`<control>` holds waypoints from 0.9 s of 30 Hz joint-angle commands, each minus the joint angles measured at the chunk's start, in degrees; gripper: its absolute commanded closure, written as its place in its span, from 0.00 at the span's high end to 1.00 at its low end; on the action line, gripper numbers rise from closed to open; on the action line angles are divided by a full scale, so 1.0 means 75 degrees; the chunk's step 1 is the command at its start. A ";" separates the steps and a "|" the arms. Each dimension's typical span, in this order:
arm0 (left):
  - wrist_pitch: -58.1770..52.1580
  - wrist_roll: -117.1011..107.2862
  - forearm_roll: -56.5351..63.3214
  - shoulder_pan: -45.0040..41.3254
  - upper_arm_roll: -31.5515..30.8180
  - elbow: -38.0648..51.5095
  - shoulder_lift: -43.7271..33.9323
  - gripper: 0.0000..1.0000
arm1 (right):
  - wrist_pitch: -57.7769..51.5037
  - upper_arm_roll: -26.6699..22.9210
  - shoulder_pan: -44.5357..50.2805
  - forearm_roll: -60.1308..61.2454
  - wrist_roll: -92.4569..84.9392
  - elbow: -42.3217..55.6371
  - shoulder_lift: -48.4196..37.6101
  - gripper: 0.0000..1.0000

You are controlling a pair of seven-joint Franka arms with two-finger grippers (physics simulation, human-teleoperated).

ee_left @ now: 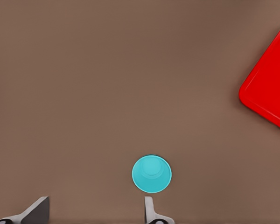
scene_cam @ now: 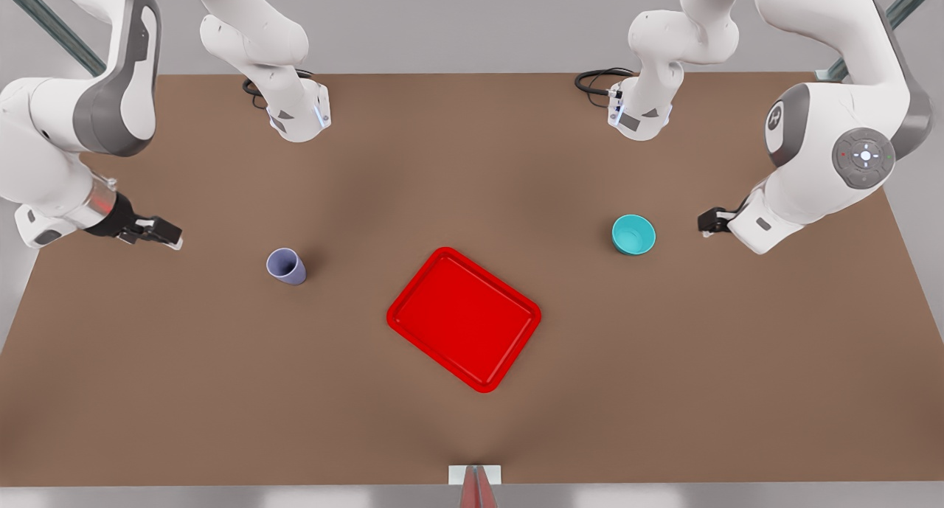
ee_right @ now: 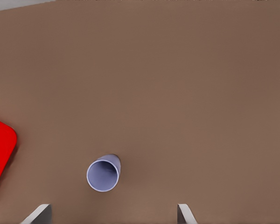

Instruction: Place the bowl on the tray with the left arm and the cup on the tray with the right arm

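Observation:
The teal bowl (scene_cam: 633, 234) stands upright on the brown table at the front view's right. Just to its right hovers my left gripper (scene_cam: 706, 222), open and holding nothing; in the left wrist view the bowl (ee_left: 151, 173) lies just ahead of one of the spread fingertips (ee_left: 150, 211) of this gripper (ee_left: 95, 217). The lavender cup (scene_cam: 286, 265) stands at the front view's left. My right gripper (scene_cam: 171, 236) is open and apart from it, further left; the right wrist view shows the cup (ee_right: 103, 173) ahead of this gripper (ee_right: 112, 217). The red tray (scene_cam: 464, 318) lies between bowl and cup.
Both arm bases (scene_cam: 299, 113) (scene_cam: 640, 113) stand at the far side of the table (scene_cam: 472, 161), with black cables beside them. A small white and red marker (scene_cam: 475, 480) sits at the near table edge. Corners of the tray (ee_left: 270, 93) (ee_right: 0, 149) appear in both wrist views.

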 commanded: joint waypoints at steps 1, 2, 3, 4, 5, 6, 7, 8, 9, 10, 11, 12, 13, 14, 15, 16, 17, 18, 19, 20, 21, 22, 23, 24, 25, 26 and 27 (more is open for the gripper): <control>0.0019 -0.0012 0.0002 0.0008 0.0000 -0.0015 0.0009 1.00 | -0.0011 0.0001 0.0013 0.0000 0.0000 -0.0008 0.0004 1.00; 0.0054 0.0000 -0.0080 0.0008 -0.0011 -0.0692 -0.0038 1.00 | -0.0047 0.0001 0.0025 0.0000 -0.0012 -0.0008 0.0016 1.00; 0.0299 0.0000 -0.0360 -0.0004 -0.0011 -0.2169 -0.0120 1.00 | -0.0058 0.0001 0.0025 0.0000 -0.0012 0.0015 0.0074 1.00; 0.1235 0.0094 -0.1075 0.0008 -0.0011 -0.3387 -0.0155 1.00 | -0.0082 0.0001 0.0013 0.0000 -0.0105 0.0027 0.0074 1.00; 0.2489 0.0772 -0.1170 0.0125 -0.0011 -0.4536 -0.0272 1.00 | -0.0082 0.0001 0.0013 0.0000 -0.0270 0.0038 0.0074 1.00; 0.3146 0.1485 -0.1333 0.0358 0.0000 -0.5204 -0.0261 1.00 | -0.0093 0.0001 0.0013 0.0000 -0.0270 0.0038 0.0074 1.00; 0.3943 0.2226 -0.1580 0.0594 0.0047 -0.5873 -0.0179 1.00 | -0.0093 0.0001 0.0013 0.0000 -0.0270 0.0038 0.0074 1.00; 0.4600 0.2320 -0.1755 0.0605 0.0047 -0.6319 -0.0050 1.00 | -0.0093 0.0001 0.0013 0.0000 -0.0270 0.0039 0.0086 1.00; 0.5034 0.2367 -0.2177 0.0605 0.0047 -0.6519 0.0173 1.00 | -0.0093 0.0001 0.0013 0.0000 -0.0270 0.0050 0.0086 1.00; 0.5081 0.2449 -0.2224 0.0617 0.0047 -0.6519 0.0290 1.00 | -0.0093 0.0001 0.0013 0.0000 -0.0281 0.0062 0.0110 1.00; 0.5186 0.2473 -0.2341 0.0617 0.0059 -0.6519 0.0430 1.00 | -0.0093 0.0001 0.0013 0.0000 -0.0270 0.0074 0.0110 1.00; 0.5468 0.2484 -0.2705 0.0617 0.0047 -0.6531 0.0641 1.00 | -0.0093 0.0001 0.0013 0.0000 -0.0270 0.0074 0.0121 1.00; 0.5480 0.2484 -0.2705 0.0605 0.0047 -0.6519 0.0677 1.00 | -0.0093 0.0001 0.0013 0.0000 -0.0270 0.0074 0.0121 1.00; 0.5515 0.2566 -0.2705 0.0605 0.0047 -0.6519 0.0770 1.00 | -0.0105 0.0001 0.0013 0.0000 -0.0270 0.0132 0.0168 1.00; 0.5632 0.2578 -0.2705 0.0605 0.0036 -0.6519 0.0864 1.00 | -0.0105 0.0001 0.0001 0.0000 -0.0270 0.0132 0.0168 1.00; 0.5632 0.2590 -0.2705 0.0605 0.0036 -0.6519 0.0876 1.00 | -0.0105 0.0001 0.0013 -0.0012 -0.0270 0.0132 0.0168 1.00; 0.5644 0.2637 -0.2705 0.0594 0.0036 -0.6507 0.0970 0.99 | -0.0105 0.0001 0.0001 0.0000 -0.0270 0.0132 0.0168 1.00; 0.5714 0.2648 -0.2705 0.0582 0.0024 -0.6507 0.1005 0.96 | -0.0105 0.0001 0.0001 0.0000 -0.0270 0.0132 0.0180 1.00; 0.5714 0.2660 -0.2705 0.0570 0.0024 -0.6507 0.1028 0.87 | -0.0105 0.0001 0.0001 -0.0012 -0.0270 0.0132 0.0180 1.00; 0.5737 0.2660 -0.2705 0.0570 0.0024 -0.6507 0.1075 0.77 | -0.0105 0.0001 0.0001 0.0000 -0.0270 0.0132 0.0180 1.00; 0.5749 0.2648 -0.2705 0.0559 0.0024 -0.6496 0.1087 0.52 | -0.0105 0.0001 0.0001 0.0000 -0.0270 0.0132 0.0180 1.00; 0.5749 0.2648 -0.2705 0.0559 0.0024 -0.6495 0.1087 0.35 | -0.0105 0.0001 -0.0010 0.0000 -0.0270 0.0132 0.0180 1.00; 0.5749 0.2648 -0.2705 0.0559 0.0012 -0.6484 0.1087 0.27 | -0.0105 0.0001 -0.0010 0.0000 -0.0270 0.0132 0.0180 1.00; 0.5761 0.2648 -0.2717 0.0559 0.0012 -0.6472 0.1110 0.26 | -0.0105 0.0001 -0.0010 0.0000 -0.0270 0.0132 0.0180 1.00; 0.5761 0.2648 -0.2740 0.0559 0.0012 -0.6460 0.1181 0.26 | -0.0093 0.0001 -0.0010 0.0000 -0.0270 0.0132 0.0180 1.00; 0.5773 0.2648 -0.2787 0.0547 0.0012 -0.6460 0.1192 0.26 | -0.0105 0.0001 -0.0010 -0.0012 -0.0270 0.0132 0.0180 1.00; 0.5866 0.2648 -0.2787 0.0547 0.0012 -0.6449 0.1228 0.26 | -0.0105 0.0001 -0.0022 0.0000 -0.0270 0.0132 0.0180 1.00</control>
